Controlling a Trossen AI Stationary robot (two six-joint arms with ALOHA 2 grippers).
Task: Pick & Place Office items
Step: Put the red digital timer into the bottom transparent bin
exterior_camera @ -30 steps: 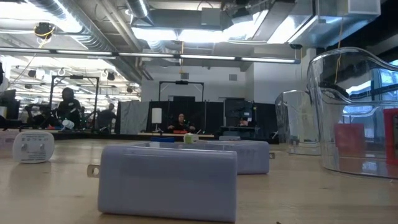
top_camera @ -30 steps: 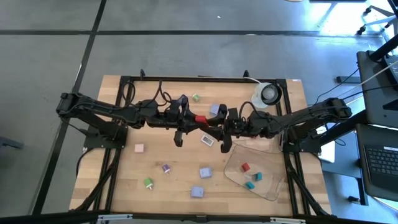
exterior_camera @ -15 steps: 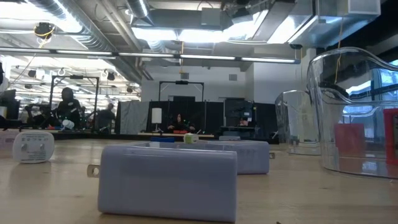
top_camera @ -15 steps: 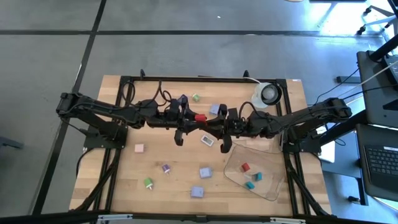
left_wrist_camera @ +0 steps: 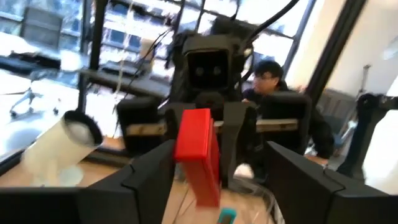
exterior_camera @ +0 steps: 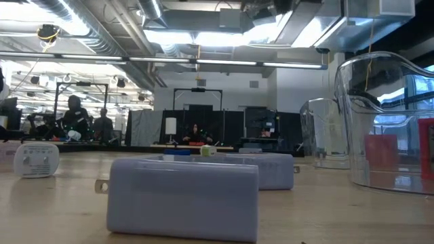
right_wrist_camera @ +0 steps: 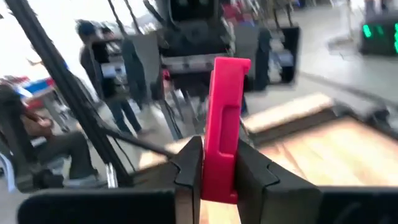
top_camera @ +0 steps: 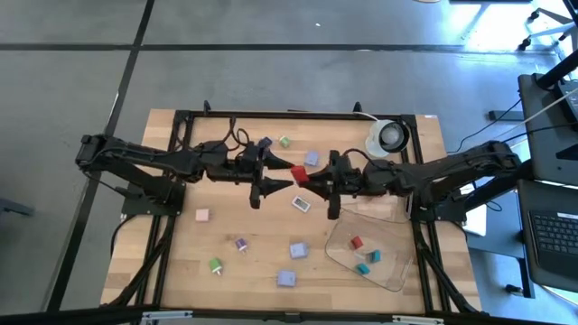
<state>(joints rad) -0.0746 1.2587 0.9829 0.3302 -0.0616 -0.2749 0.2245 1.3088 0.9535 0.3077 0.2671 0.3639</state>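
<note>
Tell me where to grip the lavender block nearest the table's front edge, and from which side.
Probably from straight above, closing across its two long flat sides at mid-length. The lavender block lies flat, low and wide, nothing touching it. The open left gripper is free; the right gripper holds the red piece.

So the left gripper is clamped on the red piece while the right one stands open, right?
Reversed. The right wrist view shows the right gripper shut on the red piece; the left wrist view shows the left gripper open, its fingers apart from it.
</note>
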